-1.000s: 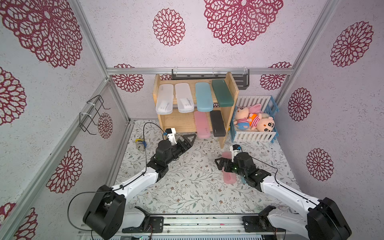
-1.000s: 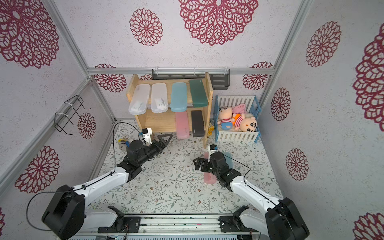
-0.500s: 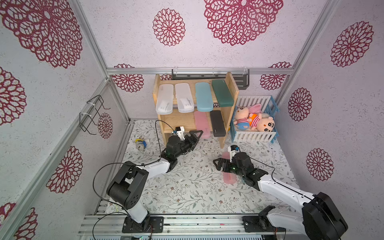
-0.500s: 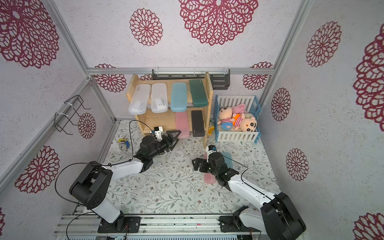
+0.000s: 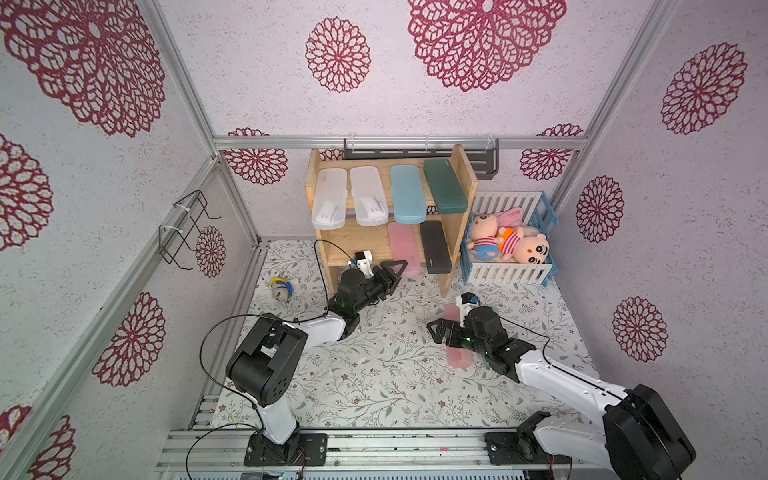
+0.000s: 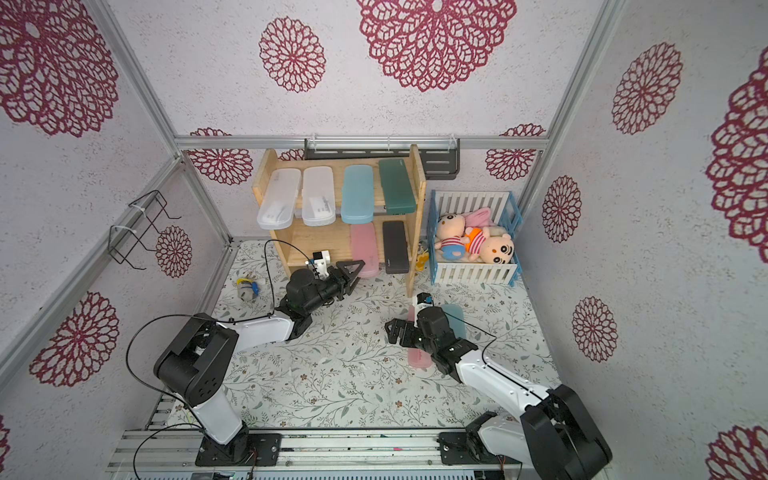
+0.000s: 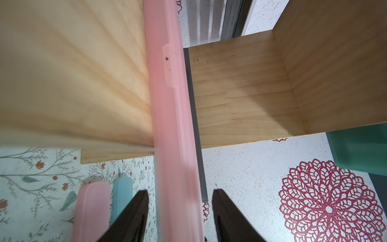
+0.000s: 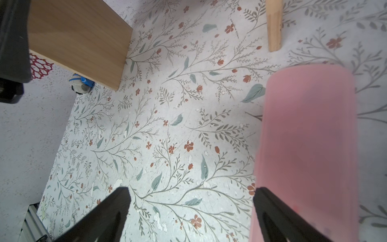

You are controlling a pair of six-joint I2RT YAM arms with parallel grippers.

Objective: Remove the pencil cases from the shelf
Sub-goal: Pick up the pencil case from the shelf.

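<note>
You have a shelf (image 5: 463, 170) of pale, unpainted wood, matt, with clear grain. The pink case (image 7: 167, 104) on its lower tier is smooth, translucent plastic with a soft sheen. The white cases (image 5: 330, 199) are frosted plastic and the black case (image 5: 434, 247) is matt. The wall rack (image 5: 484, 160) looks like dark metal, and the dolls (image 5: 515, 240) are plush cloth.

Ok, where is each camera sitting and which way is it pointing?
Both top views: high in front, looking down and back at the shelf; the left arm and right arm show.
Left wrist: on the left arm, facing into the lower tier; the left gripper straddles a shelved pink case.
Right wrist: on the right arm, facing the floral floor; the right gripper shows, open.
Shared: every view shows the pink case on the floor.
</note>
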